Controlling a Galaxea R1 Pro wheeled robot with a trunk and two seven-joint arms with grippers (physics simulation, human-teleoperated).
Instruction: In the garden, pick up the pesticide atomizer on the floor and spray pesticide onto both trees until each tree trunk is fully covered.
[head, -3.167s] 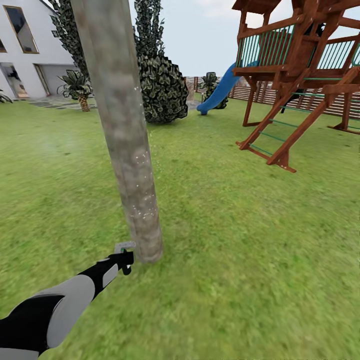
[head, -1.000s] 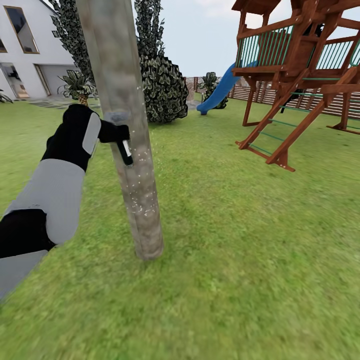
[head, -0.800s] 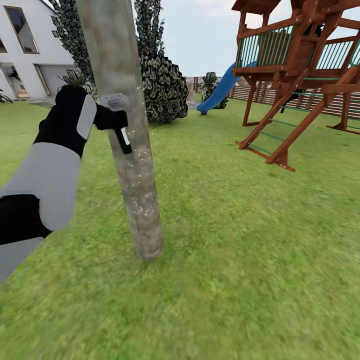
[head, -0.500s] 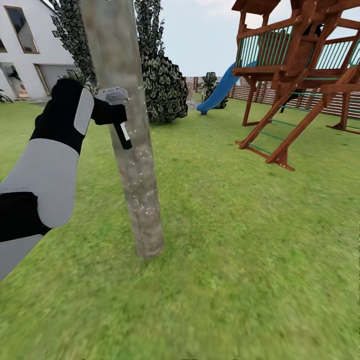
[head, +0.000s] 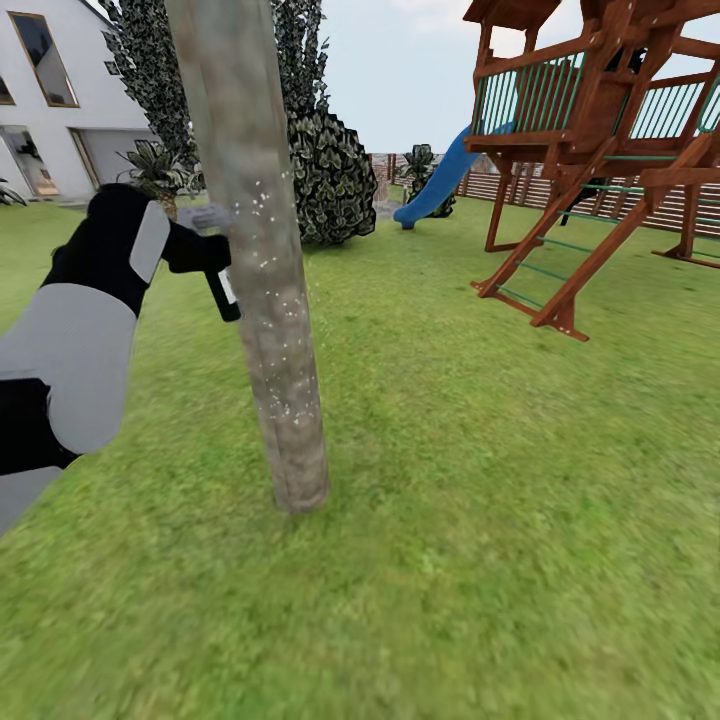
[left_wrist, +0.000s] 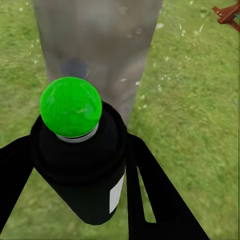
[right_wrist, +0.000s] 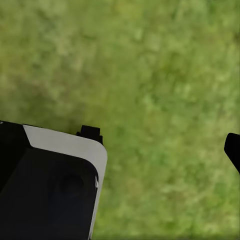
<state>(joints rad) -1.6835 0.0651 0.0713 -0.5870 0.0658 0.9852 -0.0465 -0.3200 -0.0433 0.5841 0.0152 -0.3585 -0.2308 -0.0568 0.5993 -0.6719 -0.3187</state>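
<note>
left gripper (left_wrist: 75, 165) is clamped on the atomizer (left_wrist: 82, 165), fingers tight on both sides of the black body. from the head cam the bottle (head: 222, 290) sits just beside the trunk (head: 262, 260), roughly mid height, on the house side. right gripper: wrist cam looks down at grass (right_wrist: 165, 75) w/ one dark fingertip at the frame edge, can't tell how wide it's open or if it holds anything.

white specks dot the bark from about bottle height down towards the base; the upper stretch and the far side look bare to me, so coverage is prob not done. to do this step well i'd keep the nozzle aimed square at the bark, stay near w/o bumping it, sweep slowly up and down, then work round the trunk so the back gets hit too. second tree isn't in sight, that's for later.

bottle's long axis runs across the fingers. green cap (left_wrist: 71, 106) end points up, towards the wrist cam; in the head cam the body hangs tilted, lower end angled down towards the trunk.
</note>
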